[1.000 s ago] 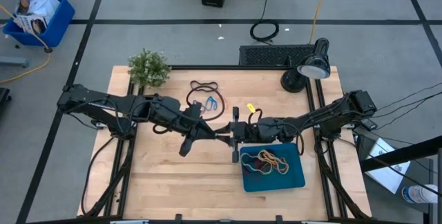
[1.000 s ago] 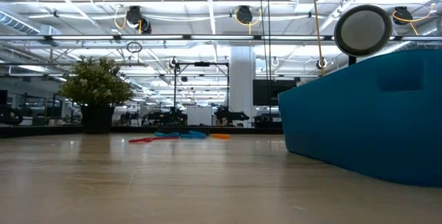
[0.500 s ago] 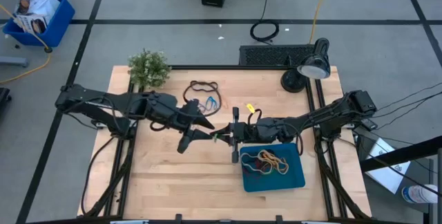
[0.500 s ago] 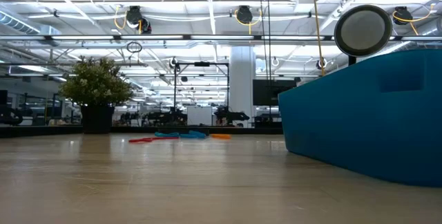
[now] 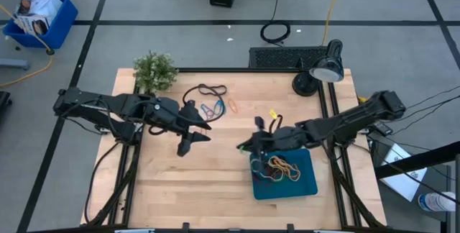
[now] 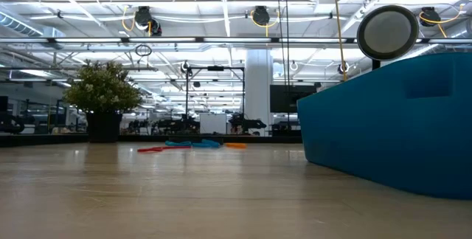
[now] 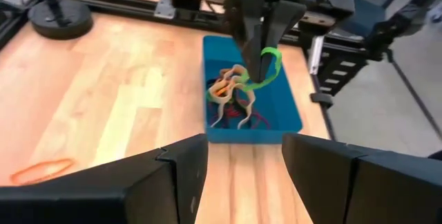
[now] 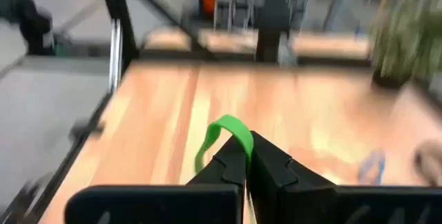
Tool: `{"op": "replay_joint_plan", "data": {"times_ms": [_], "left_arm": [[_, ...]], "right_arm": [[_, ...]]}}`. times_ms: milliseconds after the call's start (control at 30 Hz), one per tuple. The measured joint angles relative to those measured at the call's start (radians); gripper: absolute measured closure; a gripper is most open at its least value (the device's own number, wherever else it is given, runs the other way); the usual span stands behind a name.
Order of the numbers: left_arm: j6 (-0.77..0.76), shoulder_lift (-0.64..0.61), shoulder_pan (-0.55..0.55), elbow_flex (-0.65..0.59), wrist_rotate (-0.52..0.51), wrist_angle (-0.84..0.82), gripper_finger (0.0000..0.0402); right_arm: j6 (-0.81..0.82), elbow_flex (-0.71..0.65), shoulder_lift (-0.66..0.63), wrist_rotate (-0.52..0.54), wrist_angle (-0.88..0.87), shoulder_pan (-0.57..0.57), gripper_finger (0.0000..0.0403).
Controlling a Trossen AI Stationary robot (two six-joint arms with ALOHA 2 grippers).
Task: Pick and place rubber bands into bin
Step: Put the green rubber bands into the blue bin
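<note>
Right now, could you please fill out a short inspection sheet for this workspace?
Surface: wooden table, bare toward the front.
Job's things: teal bin holding a tangle of rubber bands; loose bands lying at the back of the table.
Clutter: potted plant and desk lamp at the back edge.
Hands: left hand open and empty above mid-table; right hand shut on a green band, at the bin's back left corner.
Cables: black coil and yellow cord on the floor behind the table.
Surroundings: blue crate with papers on the floor, back left.
</note>
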Motion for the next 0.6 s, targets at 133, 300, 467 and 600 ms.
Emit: {"op": "replay_joint_plan", "data": {"times_ms": [133, 300, 467, 600], "left_arm": [[0.0, 0.0, 0.0, 0.0, -0.028, -0.003, 0.021], [0.01, 0.0, 0.0, 0.0, -0.032, -0.002, 0.021], [0.016, 0.001, 0.0, 0.0, -0.032, -0.001, 0.021], [0.017, 0.001, 0.0, 0.0, -0.05, 0.0, 0.021]], "right_arm": [[0.193, 0.0, -0.054, -0.002, -0.289, 0.037, 0.0402], [0.431, -0.017, -0.06, -0.088, -0.535, 0.083, 0.0402], [0.597, -0.114, -0.06, -0.161, -0.538, 0.114, 0.0403], [0.731, -0.207, -0.059, -0.186, -0.529, 0.141, 0.0403]]}}
